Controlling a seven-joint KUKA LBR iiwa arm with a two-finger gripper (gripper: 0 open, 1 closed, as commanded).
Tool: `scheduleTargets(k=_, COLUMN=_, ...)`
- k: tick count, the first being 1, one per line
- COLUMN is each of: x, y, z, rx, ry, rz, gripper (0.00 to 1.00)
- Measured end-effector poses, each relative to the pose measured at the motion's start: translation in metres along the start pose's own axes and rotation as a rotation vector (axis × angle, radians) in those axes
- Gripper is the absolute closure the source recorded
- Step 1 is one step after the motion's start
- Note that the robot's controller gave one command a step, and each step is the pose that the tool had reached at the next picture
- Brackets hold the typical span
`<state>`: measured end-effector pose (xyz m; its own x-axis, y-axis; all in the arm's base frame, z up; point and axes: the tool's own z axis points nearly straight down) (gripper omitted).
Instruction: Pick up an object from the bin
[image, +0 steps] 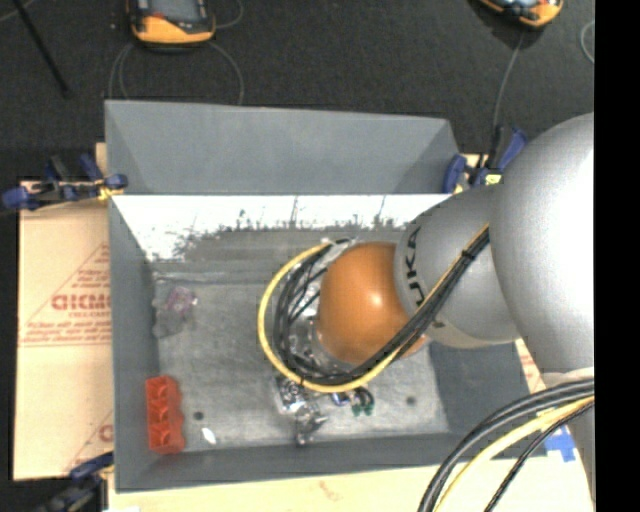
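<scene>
Hanging low near bin (130, 330) front wall: claw (303, 415) | small green thing (361, 403) just beside | closure: cannot tell

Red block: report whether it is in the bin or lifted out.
In the bin. The red block lies on its floor by the left wall, well apart from the gripper.

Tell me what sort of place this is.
Probably a robotics lab's bin-picking test cell. A grey metal bin holds a few loose things, such as a red block in its lower left corner. A KUKA arm with an orange wrist cover reaches into it.
</scene>
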<state>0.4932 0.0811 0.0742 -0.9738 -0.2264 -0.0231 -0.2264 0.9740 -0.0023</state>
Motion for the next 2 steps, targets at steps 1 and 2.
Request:
scheduleTargets(k=1, x=0.0, y=0.0, z=-0.002, rx=0.0, ry=0.003, rz=0.002, gripper=1.0)
scheduleTargets(k=2, x=-0.006, y=0.004, z=-0.139, rx=-0.003, ry=0.014, rz=-0.258, gripper=1.0)
